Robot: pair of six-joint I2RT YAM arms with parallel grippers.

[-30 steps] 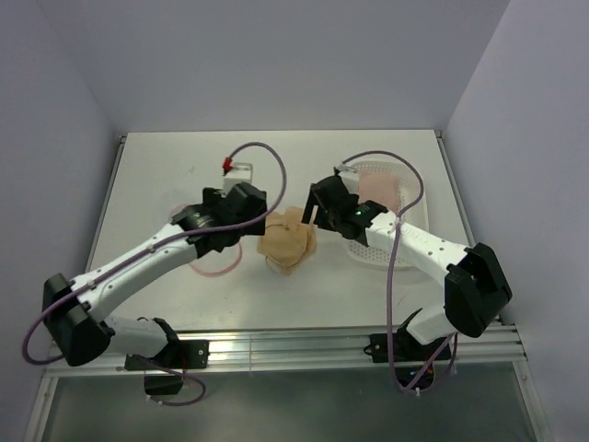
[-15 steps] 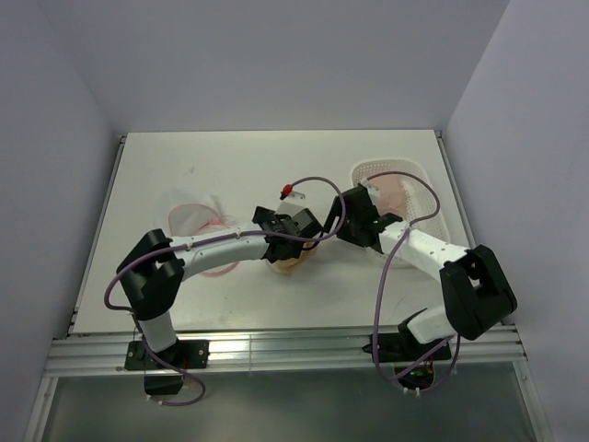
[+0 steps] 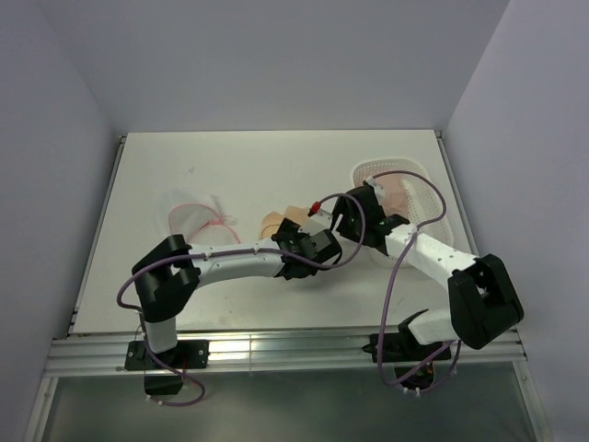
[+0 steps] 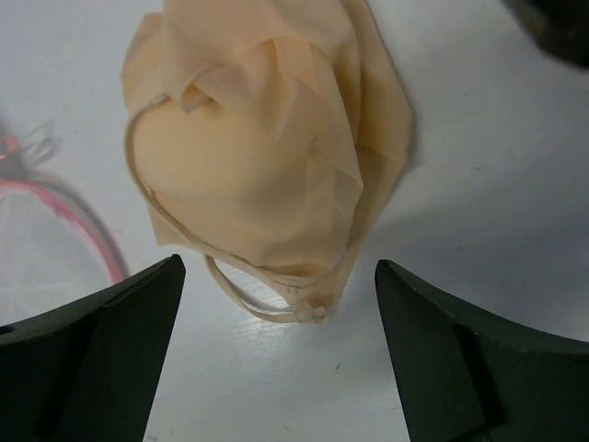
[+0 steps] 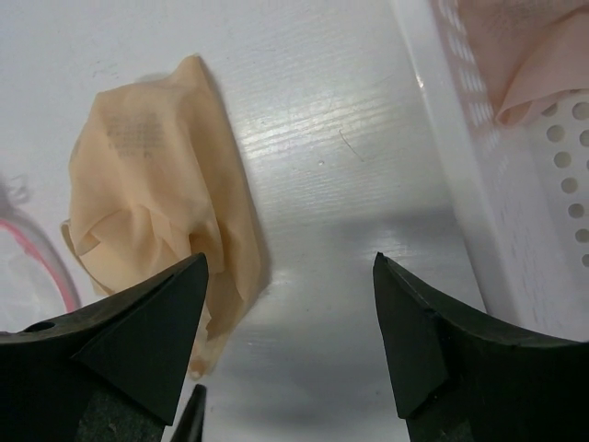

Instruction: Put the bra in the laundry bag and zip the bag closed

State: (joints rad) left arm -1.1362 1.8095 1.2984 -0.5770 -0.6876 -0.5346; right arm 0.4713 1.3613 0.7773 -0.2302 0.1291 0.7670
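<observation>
Left wrist: bra (image 4: 253,157) before parted tool (image 4: 278,272)

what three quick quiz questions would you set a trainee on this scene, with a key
1. True or false: the peach-tan fabric bra is already inside the round white mesh laundry bag with the pink zipper rim.
2. The left tool is: A) shut on the bra; B) open, with the bra in front of it; C) shut on the laundry bag.
3. What holds the paler pink garment?
Key: 1 false, the bra lies on the white table, outside the laundry bag; 2 B; 3 the white perforated plastic basket.
</observation>
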